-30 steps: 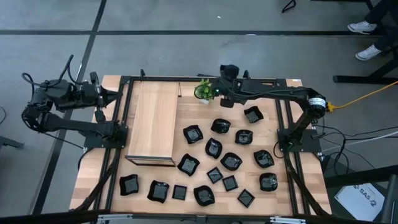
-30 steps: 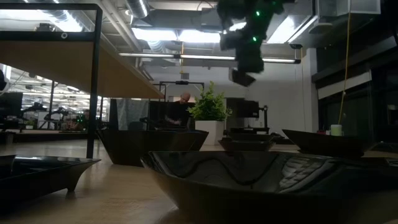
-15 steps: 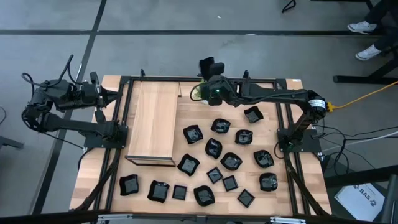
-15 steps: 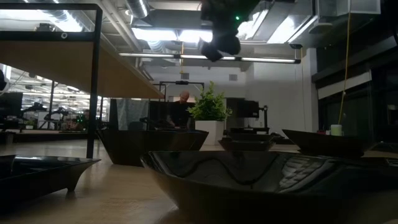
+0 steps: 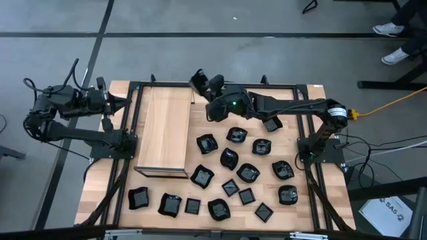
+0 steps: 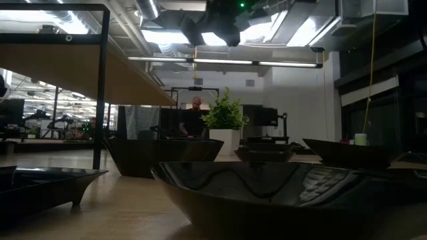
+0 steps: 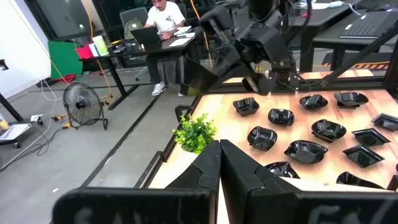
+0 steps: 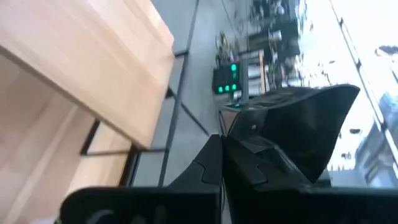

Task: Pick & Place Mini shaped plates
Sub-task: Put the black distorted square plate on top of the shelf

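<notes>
A grey floor is surrounding the table (image 5: 100,193), with a person sitting at a desk in the room beyond. A raised wooden shelf (image 5: 163,130) is standing on the table's left half. The right arm is reaching across the far edge, its gripper (image 5: 200,81) clamping the rim of one black plate (image 8: 311,124), high above the shelf's far end, apparently tilted. The left gripper (image 5: 127,102) is waiting, pinched closed and empty, above the table's left edge. The other plates (image 5: 247,173) are lying scattered over the right and near parts. A plant (image 7: 194,132) is sitting near the far edge.
</notes>
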